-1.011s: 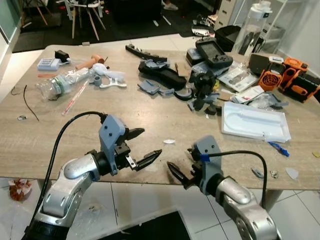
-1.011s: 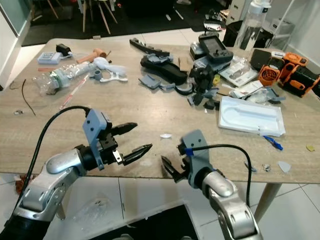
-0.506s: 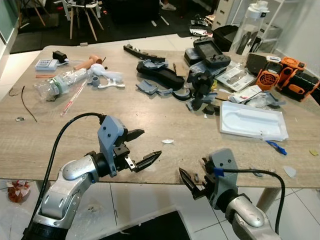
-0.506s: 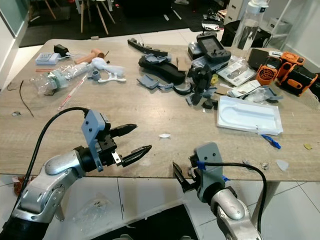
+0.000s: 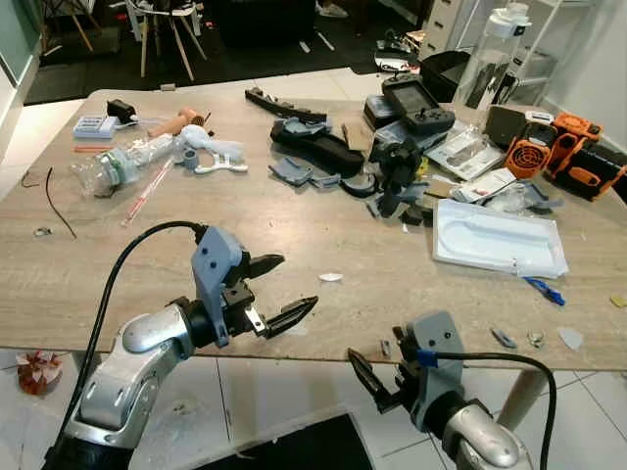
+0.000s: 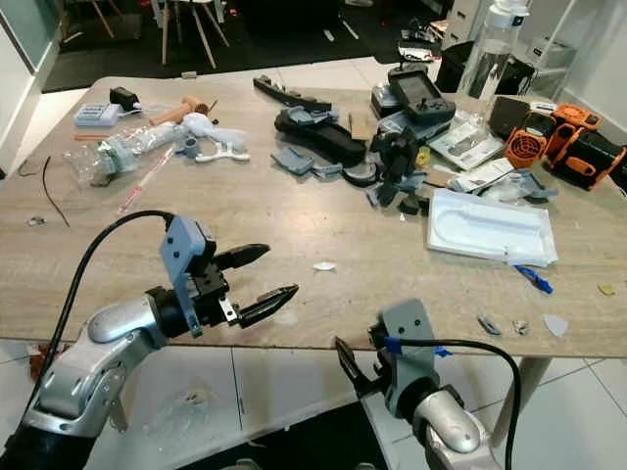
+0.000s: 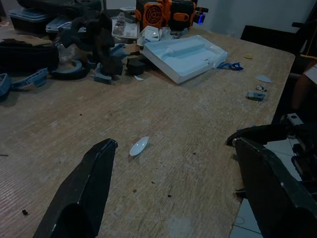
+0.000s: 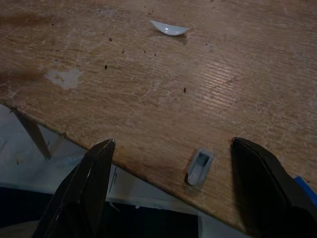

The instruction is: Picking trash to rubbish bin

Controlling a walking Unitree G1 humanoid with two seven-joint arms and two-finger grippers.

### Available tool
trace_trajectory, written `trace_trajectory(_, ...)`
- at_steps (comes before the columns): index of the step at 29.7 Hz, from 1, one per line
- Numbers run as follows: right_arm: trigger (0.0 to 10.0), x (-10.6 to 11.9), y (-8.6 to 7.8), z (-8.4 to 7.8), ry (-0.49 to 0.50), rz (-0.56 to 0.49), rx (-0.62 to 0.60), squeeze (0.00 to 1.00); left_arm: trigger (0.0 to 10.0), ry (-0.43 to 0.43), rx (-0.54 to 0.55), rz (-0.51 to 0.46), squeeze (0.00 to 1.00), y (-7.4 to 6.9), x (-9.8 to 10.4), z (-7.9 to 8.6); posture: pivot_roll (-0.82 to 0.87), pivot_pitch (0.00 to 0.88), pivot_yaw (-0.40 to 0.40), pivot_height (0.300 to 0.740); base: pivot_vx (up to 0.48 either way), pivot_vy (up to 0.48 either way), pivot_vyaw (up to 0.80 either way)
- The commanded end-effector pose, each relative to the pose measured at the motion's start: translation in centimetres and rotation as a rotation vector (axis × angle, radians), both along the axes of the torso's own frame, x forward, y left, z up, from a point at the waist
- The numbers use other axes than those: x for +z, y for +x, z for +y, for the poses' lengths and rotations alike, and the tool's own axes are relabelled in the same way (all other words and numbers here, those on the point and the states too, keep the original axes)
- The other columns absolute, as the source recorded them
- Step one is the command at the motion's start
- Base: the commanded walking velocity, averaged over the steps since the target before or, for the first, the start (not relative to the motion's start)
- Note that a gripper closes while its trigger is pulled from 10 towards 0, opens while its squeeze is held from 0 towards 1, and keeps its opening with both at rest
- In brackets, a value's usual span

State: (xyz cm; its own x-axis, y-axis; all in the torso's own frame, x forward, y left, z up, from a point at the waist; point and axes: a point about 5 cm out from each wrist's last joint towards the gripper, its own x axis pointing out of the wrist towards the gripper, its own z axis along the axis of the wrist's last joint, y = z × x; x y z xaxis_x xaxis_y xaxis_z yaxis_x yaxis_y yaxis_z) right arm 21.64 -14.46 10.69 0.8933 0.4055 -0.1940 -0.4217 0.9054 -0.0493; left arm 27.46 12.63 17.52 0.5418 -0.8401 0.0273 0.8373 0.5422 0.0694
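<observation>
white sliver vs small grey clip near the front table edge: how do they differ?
The white sliver is a thin, curved, pale shard; the grey clip is a boxy little block with a hollow in it. The sliver lies further in on the table; the clip sits right at the front edge, between the right gripper's open fingers. Both lie loose on the wood, ungrasped.

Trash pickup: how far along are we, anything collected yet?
Nothing looks done. Both hands are open and hold nothing: the left hand hovers over the table near its front edge, the right hand at that edge. Left: the white scrap, the small grey piece at the edge, and the crushed plastic bottle.
</observation>
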Motion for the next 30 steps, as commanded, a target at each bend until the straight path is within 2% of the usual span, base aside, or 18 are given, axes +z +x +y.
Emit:
trace_trajectory(1, 10.0, -1.75, -0.67, -0.2, -0.01, 0.09, -0.007, 0.0, 10.0, 0.016, -0.014, 0.008, 0.0, -0.41, -0.17, 0.07, -0.04, 0.166, 0.024, 0.74, 0.0, 0.0, 0.0)
trace_trajectory(4, 10.0, -1.81, -0.65, -0.24, -0.004, 0.095, -0.014, 0.0, 10.0, 0.017, -0.017, 0.01, 0.0, -0.42, -0.18, 0.05, -0.04, 0.166, 0.024, 0.74, 0.0, 0.0, 0.0)
trace_trajectory(5, 8.2, -1.83, -0.64, -0.25, 0.002, 0.098, -0.016, 0.0, 10.0, 0.016, -0.019, 0.011, 0.0, -0.43, -0.17, 0.03, -0.04, 0.166, 0.024, 0.74, 0.0, 0.0, 0.0)
trace_trajectory(7, 8.2, -1.84, -0.63, -0.24, 0.006, 0.101, -0.018, 0.0, 10.0, 0.016, -0.021, 0.011, 0.0, -0.44, -0.17, 0.02, -0.04, 0.166, 0.024, 0.74, 0.0, 0.0, 0.0)
trace_trajectory(8, 4.9, -1.84, -0.6, -0.23, 0.009, 0.102, -0.018, 0.0, 10.0, 0.016, -0.022, 0.012, 0.0, -0.43, -0.16, 0.02, -0.04, 0.165, 0.027, 0.74, 0.0, 0.0, 0.0)
trace_trajectory(9, 4.9, -1.84, -0.6, -0.23, 0.009, 0.102, -0.018, 0.0, 10.0, 0.016, -0.022, 0.012, 0.0, -0.43, -0.16, 0.02, -0.04, 0.165, 0.027, 0.74, 0.0, 0.0, 0.0)
trace_trajectory(10, 0.0, -1.85, -0.55, -0.26, 0.009, 0.103, -0.021, 0.0, 10.0, 0.018, -0.024, 0.013, 0.0, -0.42, -0.17, 0.03, -0.04, 0.165, 0.027, 0.74, 0.0, 0.0, 0.0)
trace_trajectory(30, 0.0, -1.85, -0.2, -0.67, 0.023, 0.115, -0.06, 0.0, 10.0, 0.061, -0.109, 0.049, 0.0, -1.22, -0.53, -0.17, -0.04, 0.166, 0.026, 0.74, 0.0, 0.0, 0.0)
